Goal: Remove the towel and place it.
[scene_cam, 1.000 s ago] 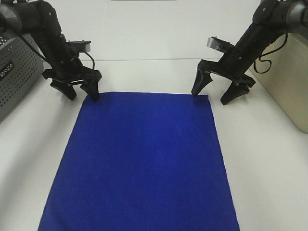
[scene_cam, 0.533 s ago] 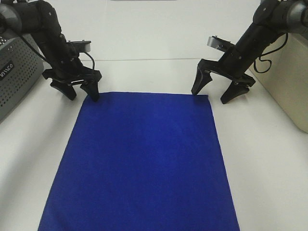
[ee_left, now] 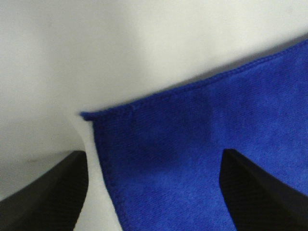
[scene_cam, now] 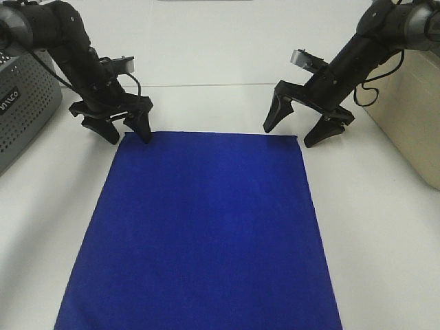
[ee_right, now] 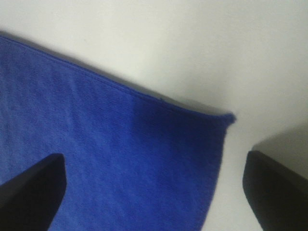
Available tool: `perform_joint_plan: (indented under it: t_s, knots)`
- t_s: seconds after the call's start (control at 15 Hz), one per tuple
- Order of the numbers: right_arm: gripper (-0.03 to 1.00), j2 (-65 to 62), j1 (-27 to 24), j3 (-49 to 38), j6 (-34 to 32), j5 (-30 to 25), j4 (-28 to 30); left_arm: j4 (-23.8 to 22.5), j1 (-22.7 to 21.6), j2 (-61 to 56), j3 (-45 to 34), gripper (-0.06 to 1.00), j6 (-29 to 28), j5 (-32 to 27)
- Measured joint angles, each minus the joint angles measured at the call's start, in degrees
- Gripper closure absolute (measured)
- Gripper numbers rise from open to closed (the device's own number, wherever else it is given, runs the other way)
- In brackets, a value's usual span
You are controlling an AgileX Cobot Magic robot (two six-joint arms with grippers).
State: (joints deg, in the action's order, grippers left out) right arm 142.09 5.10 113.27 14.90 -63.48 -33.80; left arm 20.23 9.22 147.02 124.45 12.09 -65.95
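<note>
Blue towel (scene_cam: 199, 234) flat on white table (scene_cam: 385, 227) | left jaws wide apart, straddling far corner, empty; right jaws likewise

Towel (scene_cam: 206, 227) lying flat on table (scene_cam: 385, 240), left gripper (scene_cam: 129, 136) straddling its far left corner, right gripper (scene_cam: 287, 136) straddling its far right corner, box (scene_cam: 20, 110) sitting further left, container (scene_cam: 412, 117) sitting further right

The white table (scene_cam: 227, 62) carries a blue towel (scene_cam: 206, 227) spread flat, with its near edge running out of view. A grey perforated box (scene_cam: 17, 103) stands at the left side and a beige box (scene_cam: 412, 117), perhaps a bin, at the right, both apart from the towel.
</note>
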Motion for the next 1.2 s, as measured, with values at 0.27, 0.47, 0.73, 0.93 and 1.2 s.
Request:
perform_joint_plan:
  t_s: [0.27,0.47,0.73,0.93,1.2]
  knots:
    - [0.01,0.23,3.61,0.11,0.0,2.01,-0.52,1.32,2.01,0.11,0.0,0.23,0.0,0.0]
    - [0.02,0.4,4.58,0.11,-0.06,2.41,0.11,2.06,2.86,0.17,0.0,0.23,0.0,0.0]
    - [0.22,0.52,4.7,0.17,-1.49,3.04,3.27,2.23,2.86,0.57,0.0,0.49,-0.06,0.0]
    - [0.59,0.97,4.7,0.17,-2.64,2.98,4.64,2.23,2.86,0.86,0.0,0.75,0.29,0.23]
    - [0.95,1.38,4.7,-0.06,-2.41,2.98,4.93,2.29,2.86,1.03,0.0,0.93,3.9,0.23]
